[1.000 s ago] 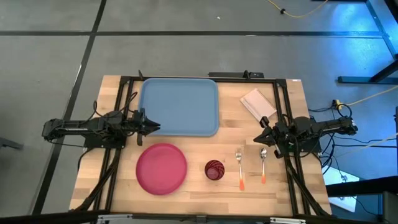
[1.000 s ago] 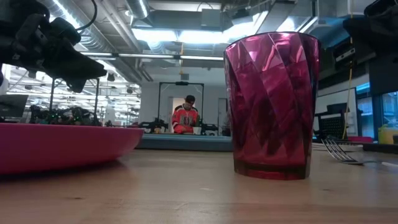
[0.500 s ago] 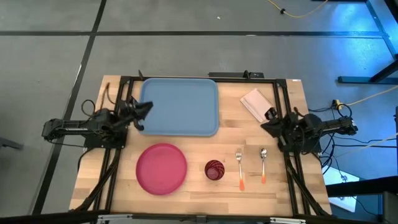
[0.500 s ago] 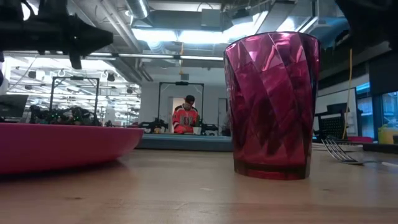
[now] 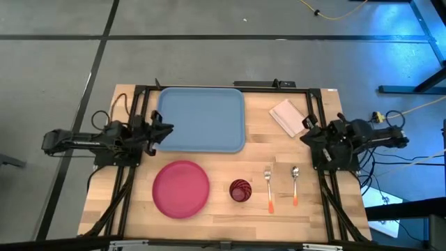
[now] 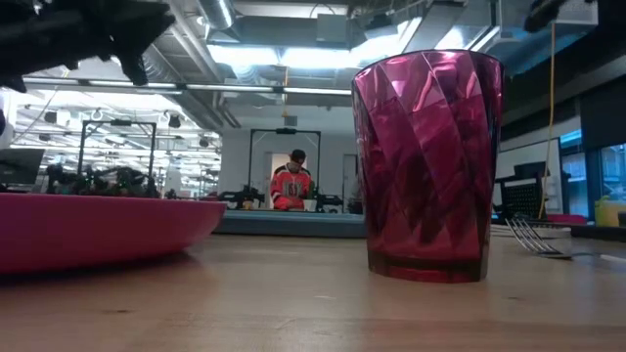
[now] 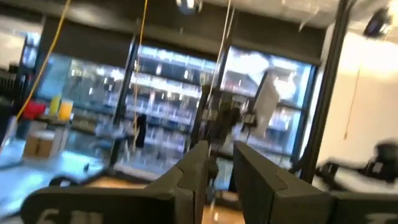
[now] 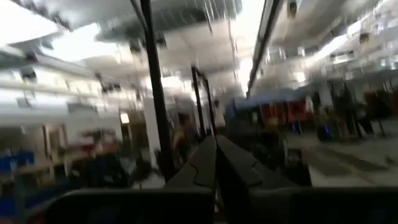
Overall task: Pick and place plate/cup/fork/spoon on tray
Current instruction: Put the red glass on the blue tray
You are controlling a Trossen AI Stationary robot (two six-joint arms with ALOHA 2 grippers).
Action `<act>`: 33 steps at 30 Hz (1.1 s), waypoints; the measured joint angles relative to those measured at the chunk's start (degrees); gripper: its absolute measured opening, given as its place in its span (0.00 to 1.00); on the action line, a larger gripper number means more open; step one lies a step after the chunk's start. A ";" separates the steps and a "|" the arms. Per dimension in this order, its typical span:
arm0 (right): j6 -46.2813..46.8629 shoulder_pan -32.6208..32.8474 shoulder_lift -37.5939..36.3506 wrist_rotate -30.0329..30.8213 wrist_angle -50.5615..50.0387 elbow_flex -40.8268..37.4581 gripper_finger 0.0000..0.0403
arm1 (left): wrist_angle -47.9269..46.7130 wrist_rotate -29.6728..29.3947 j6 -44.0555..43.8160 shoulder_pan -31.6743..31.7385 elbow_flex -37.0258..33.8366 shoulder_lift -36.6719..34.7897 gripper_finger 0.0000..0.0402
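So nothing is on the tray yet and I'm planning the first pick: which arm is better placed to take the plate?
Probably the left. The left gripper sits at the tray's left edge, just above the plate, while the right gripper waits across the table beside the napkin, nearer the fork and spoon.

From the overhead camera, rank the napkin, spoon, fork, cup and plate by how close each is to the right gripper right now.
Measured from the right gripper, at the table's right edge in the high view:
1. Napkin, right beside it, toward the tray side.
2. Spoon, toward the front edge.
3. Fork, just left of the spoon.
4. Cup, front centre.
5. Plate, front left.
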 joint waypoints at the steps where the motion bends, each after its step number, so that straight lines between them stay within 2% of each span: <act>1: -1.08 0.00 3.05 -0.02 -3.89 3.20 0.03 | 0.09 0.00 0.00 -0.03 0.00 1.43 0.17; 5: -1.28 -0.02 16.14 -0.01 -23.10 16.66 0.03 | 0.76 0.13 0.00 -0.15 0.00 6.05 0.17; 10: 3.91 -0.02 32.12 -0.28 -45.97 31.41 0.03 | 2.15 1.41 -0.33 -0.14 0.00 7.63 0.17; 14: 4.44 -0.02 42.84 -6.23 -56.49 39.28 0.03 | 2.25 5.72 -0.42 -0.15 0.00 7.63 0.17; 21: 0.59 0.00 54.35 -14.27 -57.50 45.07 0.03 | 1.86 7.21 -0.42 -0.15 0.00 7.63 0.17; 30: 4.78 0.17 61.72 -16.02 -55.49 45.51 0.04 | 0.75 7.28 -0.18 -0.15 0.00 7.63 0.17; 33: 4.49 0.15 63.53 -20.11 -54.45 45.51 0.07 | 0.07 7.28 -0.13 -0.15 0.02 7.62 0.17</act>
